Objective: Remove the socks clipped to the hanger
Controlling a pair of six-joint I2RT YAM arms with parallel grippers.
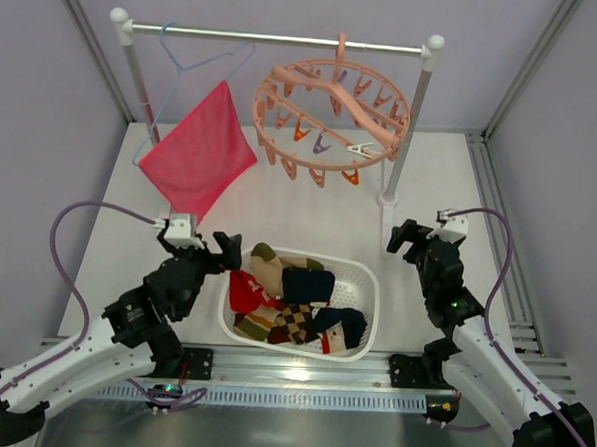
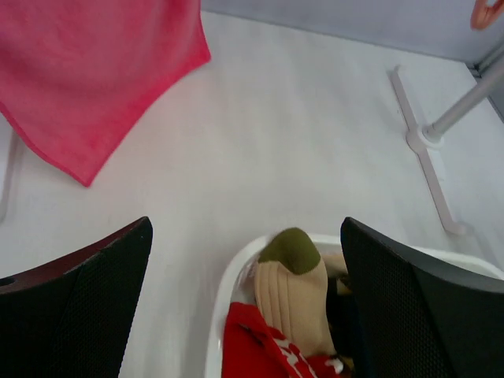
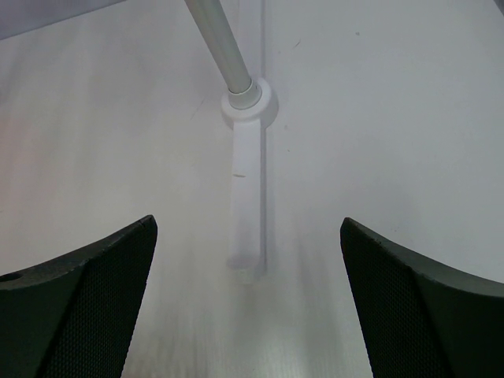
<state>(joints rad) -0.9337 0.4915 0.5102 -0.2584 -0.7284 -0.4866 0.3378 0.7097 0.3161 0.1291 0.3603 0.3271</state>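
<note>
Table room first, from the top camera: the white table (image 1: 310, 199) runs open between the basket (image 1: 369, 277) and the rack, with side walls (image 1: 41, 170) close at 9 and 3 o'clock. One salmon ring hanger (image 1: 331, 120) hooks on the rail (image 1: 278, 37) at 12 o'clock, clips dangling. One blue wire hanger (image 1: 192, 53) and one pink cloth (image 1: 197, 158) hang at 11. The socks (image 1: 290, 298) lie heaped in that one basket, well apart from the ring hanger. I make out about six pieces, but the overlaps stop a sure count. My left pincer (image 1: 199, 246) sits at the basket's 9 o'clock rim, elbow folded low, fingers spread. My right pincer (image 1: 404, 239) stands at the basket's 2 o'clock, near the right post (image 1: 409, 119), forearm raised.

Left wrist now: both fingers (image 2: 87, 299) are wide apart. The basket rim is at 6, with one tan sock with an olive toe (image 2: 295, 283) and one red sock (image 2: 260, 346) inside. The cloth's corner is at 10.

Right wrist: fingers (image 3: 425, 307) are spread wide over the table, with the post foot (image 3: 246, 181) at 12.
</note>
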